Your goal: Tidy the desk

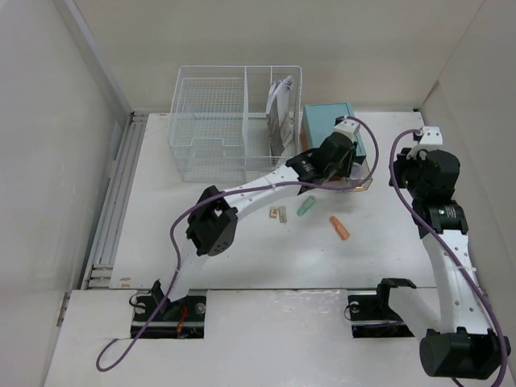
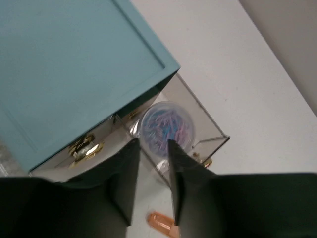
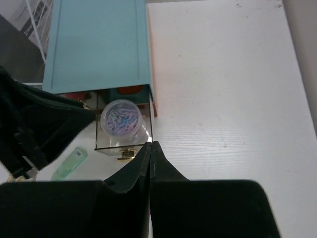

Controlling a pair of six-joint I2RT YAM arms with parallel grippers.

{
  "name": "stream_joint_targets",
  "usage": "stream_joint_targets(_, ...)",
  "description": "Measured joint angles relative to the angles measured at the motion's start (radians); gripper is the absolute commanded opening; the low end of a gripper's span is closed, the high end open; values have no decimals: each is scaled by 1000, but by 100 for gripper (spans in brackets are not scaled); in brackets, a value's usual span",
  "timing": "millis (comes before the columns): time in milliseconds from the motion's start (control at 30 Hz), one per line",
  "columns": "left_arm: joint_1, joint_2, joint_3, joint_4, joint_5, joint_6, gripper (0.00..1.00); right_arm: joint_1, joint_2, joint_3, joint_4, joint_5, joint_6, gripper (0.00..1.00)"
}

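Observation:
The white desk (image 1: 242,250) holds a teal box (image 1: 326,121) with small drawers. Its clear drawer (image 1: 360,185) is pulled out, and a round clear tub of coloured paper clips (image 2: 166,126) sits inside it. My left gripper (image 2: 152,145) is open and empty, its jaws just above the tub's near side; it also shows in the top view (image 1: 343,165). My right gripper (image 3: 150,145) is shut and empty, its tip in the air to the right of the drawer, clear of it. The tub (image 3: 120,116) and the box (image 3: 96,44) show in the right wrist view.
A white wire basket (image 1: 214,121) with papers (image 1: 280,113) stands at the back left of the box. An orange item (image 1: 339,228), a pale green item (image 1: 305,206) and a small tan item (image 1: 279,214) lie on the desk in front of the box. White walls border the desk.

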Motion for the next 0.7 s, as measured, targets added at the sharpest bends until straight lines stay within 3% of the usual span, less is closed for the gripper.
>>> stream_joint_targets(133,-18,-158,-185,39,-68,14,0,-31,28,-1,-22,-131,-11,0)
stream_joint_targets(300,-67,-441,-444,101,-132,14,0,-35,155,-1,-75,-336,-54,0)
stream_joint_targets(400,-95,-579,-581,163,-165,6,20,-35,270,-1,-122,-423,-82,0)
stream_joint_targets(567,-105,-663,-867,179,-251,-54,67,-35,373,0,-166,-483,-106,0)
stream_joint_targets(700,-104,-644,-1029,140,-311,-137,79,-35,413,5,-170,-496,-109,0)
